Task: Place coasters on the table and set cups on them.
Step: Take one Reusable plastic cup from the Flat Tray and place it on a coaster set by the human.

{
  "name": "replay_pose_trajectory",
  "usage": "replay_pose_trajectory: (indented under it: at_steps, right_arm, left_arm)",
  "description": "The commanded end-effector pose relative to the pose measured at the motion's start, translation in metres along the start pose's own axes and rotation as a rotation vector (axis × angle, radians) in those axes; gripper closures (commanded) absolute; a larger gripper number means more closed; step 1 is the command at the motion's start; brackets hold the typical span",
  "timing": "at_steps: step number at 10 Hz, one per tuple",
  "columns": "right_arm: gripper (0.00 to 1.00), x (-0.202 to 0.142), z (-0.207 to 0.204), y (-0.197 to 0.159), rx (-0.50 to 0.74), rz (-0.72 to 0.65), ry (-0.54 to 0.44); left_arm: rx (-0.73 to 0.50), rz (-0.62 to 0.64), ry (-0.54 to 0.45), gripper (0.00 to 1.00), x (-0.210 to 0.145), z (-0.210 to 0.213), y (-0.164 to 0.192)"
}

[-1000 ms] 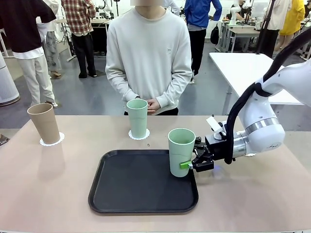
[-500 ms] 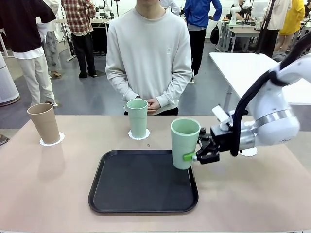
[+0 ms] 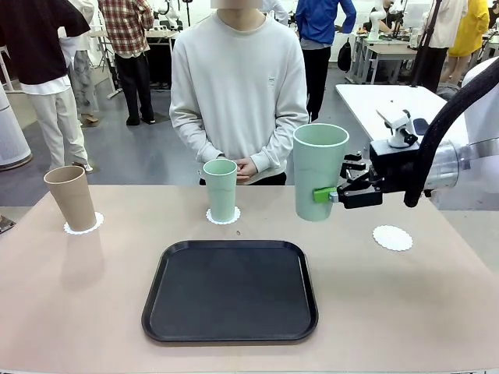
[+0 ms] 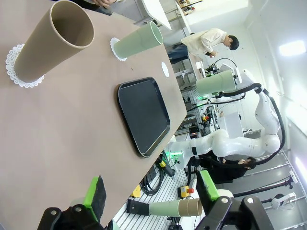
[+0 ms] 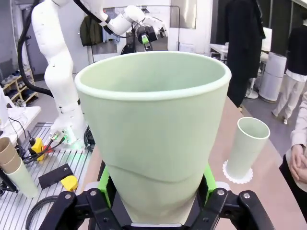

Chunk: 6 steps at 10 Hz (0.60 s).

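My right gripper (image 3: 334,195) is shut on a pale mint green cup (image 3: 320,171), holding it upright in the air above the table (image 3: 93,296), right of the tray. The right wrist view has that cup (image 5: 158,134) close up between the green pads. A bare white coaster (image 3: 392,238) lies lower right of it. A second mint cup (image 3: 220,189) stands on a coaster (image 3: 223,217) in front of the person. At far left a tan cup (image 3: 70,197) stands on another coaster (image 3: 83,227). My left gripper (image 4: 151,191) hangs open off the table's side, holding nothing.
A black tray (image 3: 230,290) lies bare at the table's front middle. The person stands at the far edge with hands (image 3: 245,166) clasped behind the middle cup. A white table (image 3: 390,109) stands behind on the right.
My right gripper has lifted the mint cup off the tray's right edge, carrying it up and to the right. The other cups and the person have not moved.
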State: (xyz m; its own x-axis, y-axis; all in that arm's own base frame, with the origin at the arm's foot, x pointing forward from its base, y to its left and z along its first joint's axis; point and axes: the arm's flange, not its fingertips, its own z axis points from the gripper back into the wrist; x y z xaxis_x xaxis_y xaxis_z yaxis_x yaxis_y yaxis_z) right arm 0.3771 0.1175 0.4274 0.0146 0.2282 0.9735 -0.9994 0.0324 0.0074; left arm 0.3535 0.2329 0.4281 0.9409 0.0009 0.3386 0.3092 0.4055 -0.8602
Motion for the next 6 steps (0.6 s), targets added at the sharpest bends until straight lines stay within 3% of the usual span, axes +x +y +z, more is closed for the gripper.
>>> replay_pose_trajectory:
  at_steps: [1,2,3,6]
  right_arm:
    - [1.00,-0.017,-0.008,-0.004,0.035,0.025,-0.020]
    - [1.00,-0.017,-0.008,-0.004,0.035,0.025,-0.020]
    - [0.18,-0.005,-0.002,-0.001,0.009,0.004,-0.002]
    - [0.18,-0.022,0.119,-0.020,-0.163,-0.031,-0.116]
  left_arm:
    - [-0.011,0.006,-0.012,0.00,0.001,0.001,-0.002]
    - [-0.011,0.006,-0.012,0.00,0.001,0.001,-0.002]
    - [-0.011,0.006,-0.012,0.00,0.001,0.001,-0.002]
    - [-0.011,0.006,-0.012,0.00,0.001,0.001,-0.002]
